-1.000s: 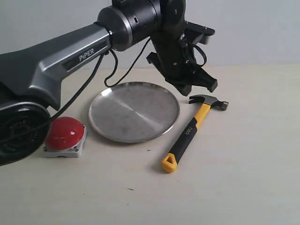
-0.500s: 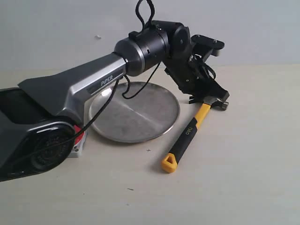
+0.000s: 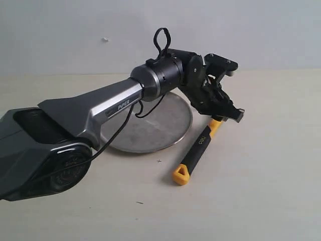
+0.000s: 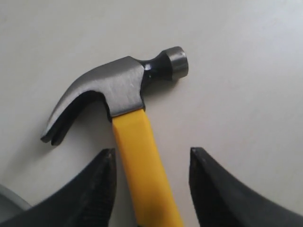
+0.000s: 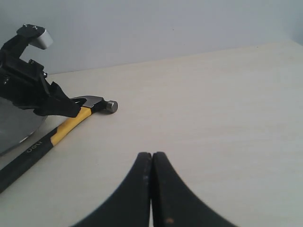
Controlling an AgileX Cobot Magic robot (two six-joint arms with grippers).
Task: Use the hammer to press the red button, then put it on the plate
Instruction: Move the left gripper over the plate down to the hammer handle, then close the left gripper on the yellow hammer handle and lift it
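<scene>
The hammer (image 3: 198,146) lies on the table right of the plate (image 3: 150,131), with its yellow looped end nearest the front edge. My left gripper (image 3: 224,113) is low over the head end and hides most of the dark head. In the left wrist view the gripper (image 4: 152,151) is open, a finger on each side of the yellow neck (image 4: 139,156), with gaps on both sides. The right wrist view shows my right gripper (image 5: 152,155) shut on nothing, away from the hammer (image 5: 71,123). The red button is hidden behind the left arm.
The left arm (image 3: 100,113) stretches across the plate and covers the left part of the scene. A pale wall runs behind the table. Bare tabletop (image 3: 271,165) lies to the right of the hammer.
The left arm has swung right and come down, so its open gripper now straddles the hammer's neck. Its base now covers the red button. The hammer has not moved.
</scene>
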